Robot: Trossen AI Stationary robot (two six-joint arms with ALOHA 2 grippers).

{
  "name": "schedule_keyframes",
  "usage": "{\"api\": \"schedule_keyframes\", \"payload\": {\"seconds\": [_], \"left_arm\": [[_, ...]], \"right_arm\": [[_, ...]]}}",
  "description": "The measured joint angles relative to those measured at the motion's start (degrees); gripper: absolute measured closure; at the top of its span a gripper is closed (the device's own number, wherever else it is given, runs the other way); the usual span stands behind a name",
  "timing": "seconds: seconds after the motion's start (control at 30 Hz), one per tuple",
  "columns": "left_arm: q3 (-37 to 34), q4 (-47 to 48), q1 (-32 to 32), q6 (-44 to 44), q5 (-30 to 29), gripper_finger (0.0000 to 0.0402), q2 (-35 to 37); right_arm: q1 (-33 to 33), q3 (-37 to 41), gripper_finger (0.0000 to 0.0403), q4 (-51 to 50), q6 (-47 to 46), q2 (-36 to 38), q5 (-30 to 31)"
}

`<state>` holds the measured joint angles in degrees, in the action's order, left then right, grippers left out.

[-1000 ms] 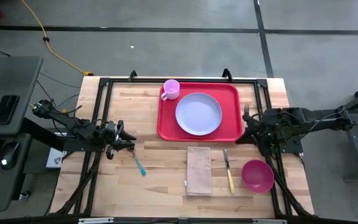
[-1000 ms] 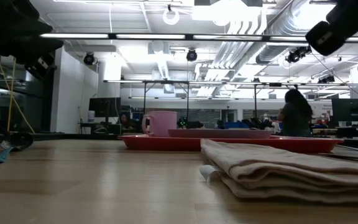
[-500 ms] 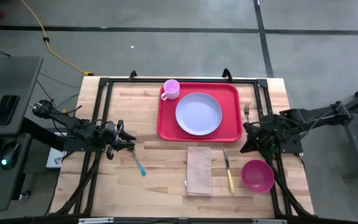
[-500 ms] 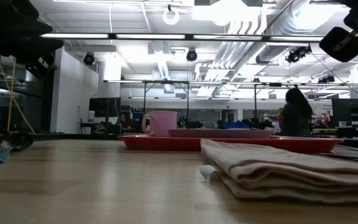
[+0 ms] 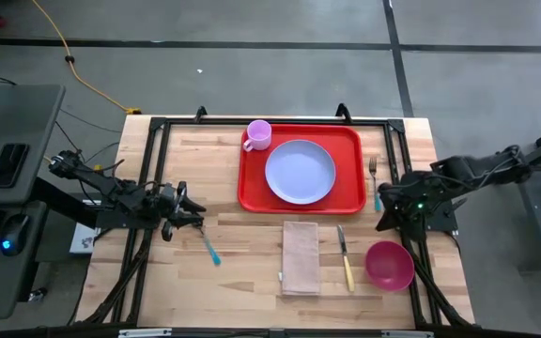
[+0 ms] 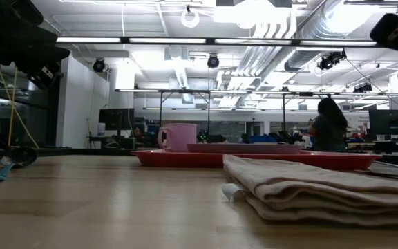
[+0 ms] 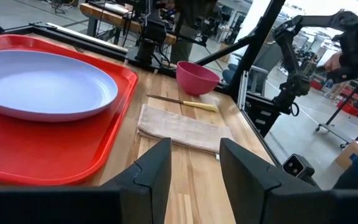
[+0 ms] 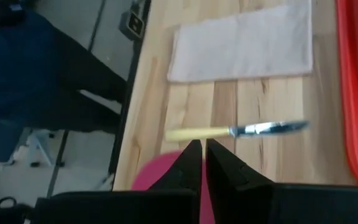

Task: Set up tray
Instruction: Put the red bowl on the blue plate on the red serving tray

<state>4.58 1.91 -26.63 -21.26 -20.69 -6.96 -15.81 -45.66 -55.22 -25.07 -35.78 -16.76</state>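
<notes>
Wooden tabletop (image 5: 242, 244), pale planks in a black frame, open workshop beyond it.

Tray (image 5: 252, 188): red, at the far middle of the tabletop. Lavender plate (image 5: 300, 171) lies centred in it; pink mug (image 5: 258, 134) stands in its far left corner. Judgement: the large pieces are seated, so small ware goes around them.

Outward, on bare wood, none on the tray:
- fork (image 5: 374, 170) just beside the tray's right rim
- folded tan napkin (image 5: 301, 256) near the tray's near edge
- yellow-handled knife (image 5: 345, 255) beside the napkin, blade toward the tray
- pink bowl (image 5: 389, 265) at the near right
- teal utensil (image 5: 210, 248), kind unclear, near left

Right end effector (image 8: 199, 158): fingers pressed together on nothing, above the right edge of the tabletop between fork and bowl; knife lies ahead of it.

Left end effector (image 7: 192, 163): fingers parted, nothing between them, well above the left side, the teal utensil close by.

In the way: plate fills the middle of the tray, leaving wide strips left and right. Bowl likely has to go on the plate.
</notes>
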Motion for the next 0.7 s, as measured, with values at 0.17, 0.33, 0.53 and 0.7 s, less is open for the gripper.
{"api": "schedule_keyframes", "payload": {"seconds": [0.17, 0.33, 0.53, 0.7], "left_arm": [[0.0, 0.0, 0.0, 0.0, 0.0, 0.0236, 0.0], [0.0, 0.0, 0.0, 0.0, 0.0, 0.0236, 0.0], [0.0, 1.3, 0.0, 0.0, 0.2, 0.0236, 0.0], [0.0, 1.7, 0.0, 0.0, 0.2, 0.0236, 0.0]], "right_arm": [[0.0, -4.7, 0.0402, -7.9, 0.0, -4.5, -0.6], [0.0, -5.3, 0.0402, -11.8, 0.0, -8.6, -0.9], [0.0, -5.3, 0.0402, -14.1, -1.5, -11.7, -0.8], [0.0, -5.3, 0.0402, -16.8, -11.6, -13.0, 1.2]]}}
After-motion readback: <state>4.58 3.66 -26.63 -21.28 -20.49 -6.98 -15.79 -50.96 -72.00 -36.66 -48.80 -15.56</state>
